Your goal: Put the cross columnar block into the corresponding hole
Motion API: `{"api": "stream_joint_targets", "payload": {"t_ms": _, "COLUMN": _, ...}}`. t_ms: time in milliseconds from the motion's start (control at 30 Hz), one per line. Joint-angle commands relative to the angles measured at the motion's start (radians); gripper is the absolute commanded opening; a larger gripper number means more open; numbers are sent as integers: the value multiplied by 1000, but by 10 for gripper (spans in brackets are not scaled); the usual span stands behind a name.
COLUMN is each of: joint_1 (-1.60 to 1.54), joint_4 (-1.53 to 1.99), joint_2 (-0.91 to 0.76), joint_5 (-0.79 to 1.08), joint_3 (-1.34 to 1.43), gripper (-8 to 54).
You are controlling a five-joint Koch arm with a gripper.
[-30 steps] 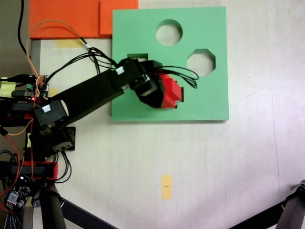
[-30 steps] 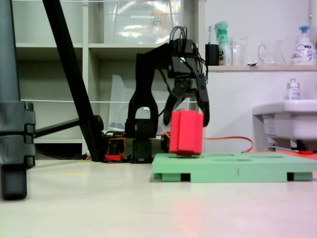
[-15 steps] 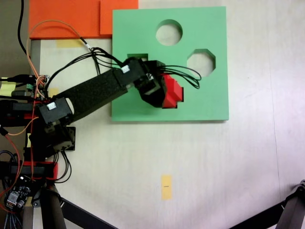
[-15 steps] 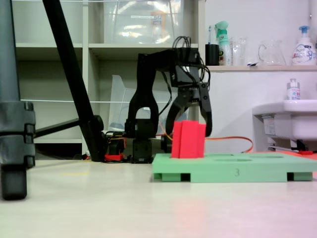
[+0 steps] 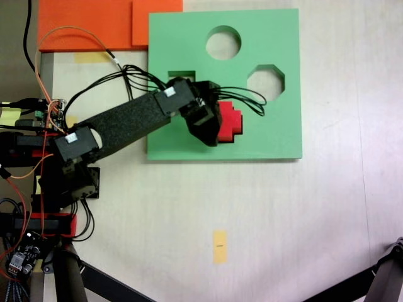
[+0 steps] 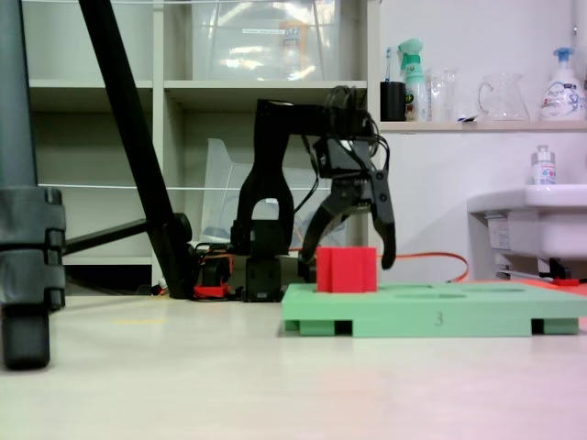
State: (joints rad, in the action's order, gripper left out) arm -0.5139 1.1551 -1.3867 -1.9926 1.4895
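The cross columnar block point(image 5: 231, 122), bright red, stands upright in the green foam board point(image 5: 271, 135), sunk in near the board's front edge. In the side-on fixed view only the block's top part point(image 6: 347, 269) rises above the board point(image 6: 431, 319). The block fills the corresponding hole, but the hole's dark edge shows along the block's right and front sides. My gripper point(image 6: 347, 263) hangs over the block, open, with one finger on each side and a gap between the fingers and the block. From above, the gripper point(image 5: 216, 124) sits at the block's left edge.
The board also has a round cutout point(image 5: 223, 43), an octagonal cutout point(image 5: 265, 82) and a square cutout point(image 5: 181, 75) partly under the arm. Orange foam sheets point(image 5: 94, 22) lie at the top left. A yellow tape mark point(image 5: 219, 245) and tripod legs point(image 5: 384, 277) are nearer the front.
The block has dropped from standing tall above the board to sitting low in its hole. The gripper's fingers have spread and let go of it.
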Motion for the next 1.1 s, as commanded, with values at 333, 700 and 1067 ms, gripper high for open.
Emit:
{"api": "stream_joint_targets", "payload": {"t_ms": 333, "joint_1": 121, "joint_4": -126, "joint_2": -689, "joint_5": 1218, "joint_3": 132, "gripper": 386}}
{"api": "stream_joint_targets", "payload": {"t_ms": 700, "joint_1": 448, "joint_4": -522, "joint_2": -940, "joint_5": 1879, "joint_3": 730, "gripper": 381}}
{"api": "stream_joint_targets", "payload": {"t_ms": 1067, "joint_1": 522, "joint_4": -1161, "joint_2": -927, "joint_5": 1914, "joint_3": 1388, "gripper": 362}}
